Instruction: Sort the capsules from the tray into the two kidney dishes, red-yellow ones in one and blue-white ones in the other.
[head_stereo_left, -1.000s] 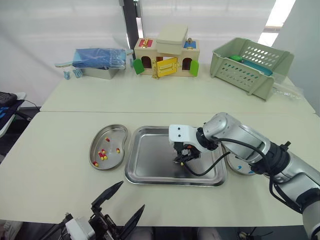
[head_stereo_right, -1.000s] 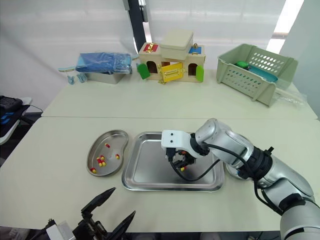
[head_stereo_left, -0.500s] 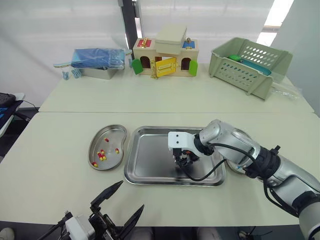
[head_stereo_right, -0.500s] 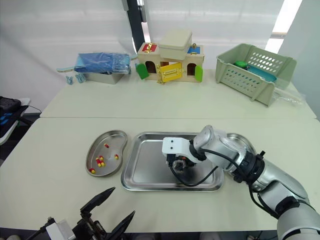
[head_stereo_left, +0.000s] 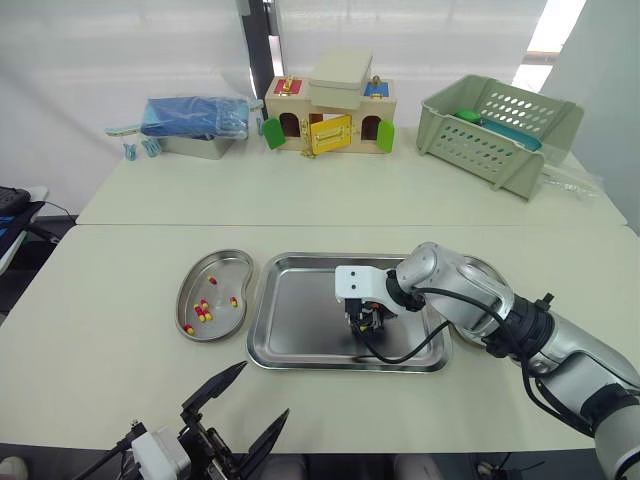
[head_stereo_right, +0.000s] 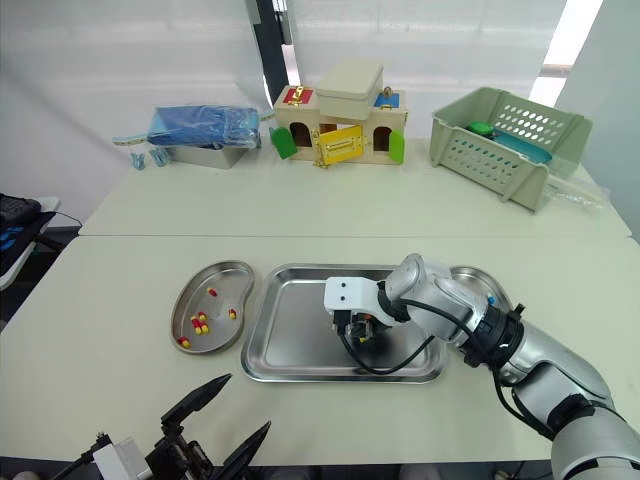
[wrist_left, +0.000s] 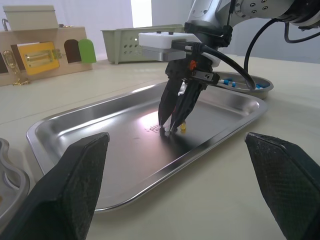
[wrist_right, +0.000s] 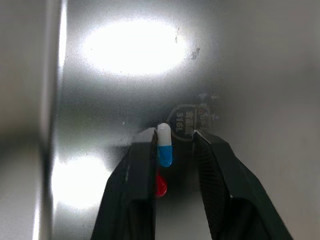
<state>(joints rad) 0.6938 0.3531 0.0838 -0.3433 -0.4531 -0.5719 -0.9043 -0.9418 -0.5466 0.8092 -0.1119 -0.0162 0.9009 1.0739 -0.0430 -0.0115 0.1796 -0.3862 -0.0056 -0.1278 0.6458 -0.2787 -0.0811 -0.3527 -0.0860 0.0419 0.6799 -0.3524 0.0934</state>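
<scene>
The right gripper (wrist_right: 173, 135) is sitting low in the tray (head_stereo_left: 290, 335), its fingers straddling a blue-white capsule (wrist_right: 164, 145) but not clamping yet — a gap is showing on one side. Next it is needing to pinch, lift, and carry across to the right-hand kidney dish (wrist_left: 250, 91).

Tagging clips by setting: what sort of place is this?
Likely a robotics lab test bench: pale tables before white curtains, with staged props: a steel tray beside a kidney dish, a wooden toy house and a green basket.
</scene>
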